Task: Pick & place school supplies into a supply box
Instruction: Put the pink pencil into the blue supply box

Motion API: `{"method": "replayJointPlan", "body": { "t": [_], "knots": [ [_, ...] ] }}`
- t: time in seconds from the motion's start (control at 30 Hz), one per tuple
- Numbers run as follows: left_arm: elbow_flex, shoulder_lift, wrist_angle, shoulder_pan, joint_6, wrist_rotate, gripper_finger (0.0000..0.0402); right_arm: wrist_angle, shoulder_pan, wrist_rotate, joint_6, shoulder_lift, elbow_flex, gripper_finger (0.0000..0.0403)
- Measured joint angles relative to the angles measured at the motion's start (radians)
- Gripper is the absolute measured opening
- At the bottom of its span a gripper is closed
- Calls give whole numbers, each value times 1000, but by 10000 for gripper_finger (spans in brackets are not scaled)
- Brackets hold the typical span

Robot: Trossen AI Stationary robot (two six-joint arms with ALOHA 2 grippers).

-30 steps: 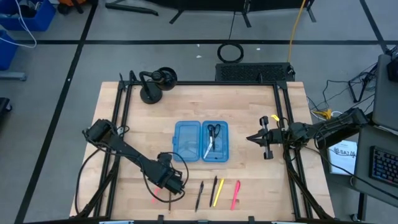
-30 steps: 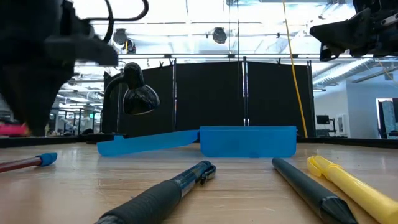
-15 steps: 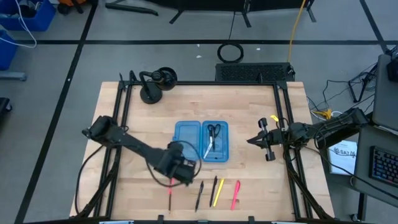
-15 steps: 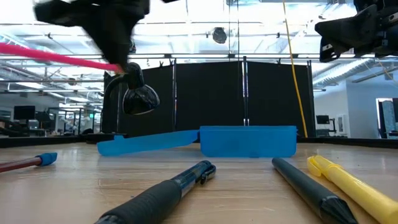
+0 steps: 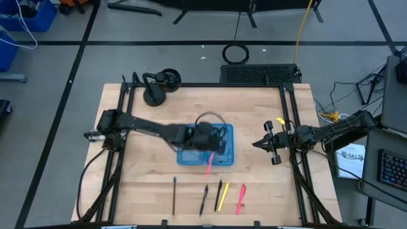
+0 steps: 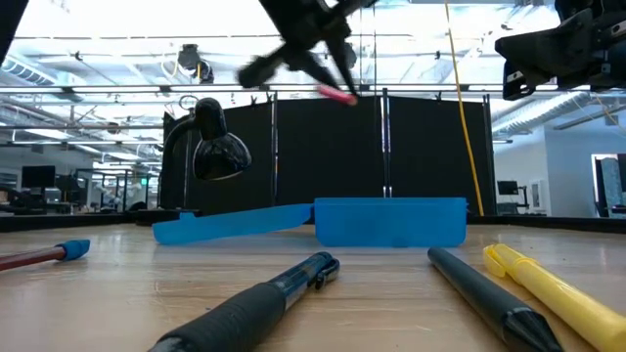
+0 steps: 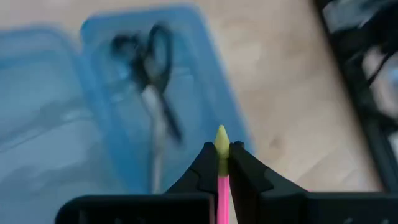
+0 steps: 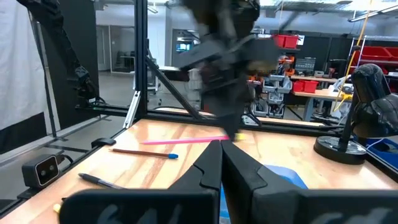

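Now the left gripper (image 7: 222,163) is clenched on a pink pencil (image 5: 208,163), its yellow-tipped end poking out between the fingertips (image 7: 205,158) in the left wrist view. From above, the gripper hangs over the supply box (image 5: 186,156), and the pencil's free end reaches out past the box's near edge toward the front of the table. The low view shows the pencil well above the box, so it has not been lowered in.

A second ago this arm was down at the near left of the table; half a second ago it had lifted the pencil and was swinging across. It has since carried it over to the box, so the pick is done and what seems left is to bring the pencil down into a half and let go.

Inside the right half lie the small black-handled scissors (image 5: 217,135), already placed. Because the pencil lies at an angle to the box and partly past its edge, it may need turning to fit.

Near the front edge wait a red pencil (image 5: 173,194), a black pen (image 5: 204,199), another black pen (image 5: 218,193), a yellow pen (image 5: 223,197) and a second pink pen (image 5: 241,198).

The right gripper (image 5: 272,144) waits at the right of the table, fingers pressed together and empty. A black desk lamp (image 5: 156,86) stands at the far left.
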Motion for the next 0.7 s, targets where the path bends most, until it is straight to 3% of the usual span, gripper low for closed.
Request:
{"method": "replayJointPlan", "body": {
  "t": [0.33,0.7],
  "knots": [
    [-18,0,95,198,122,-7,18,0,0,0,0,0,0,0],
    [-47,119,161,235,135,53,18,-7,0,1,-10,0,0,0]
  ]
}}
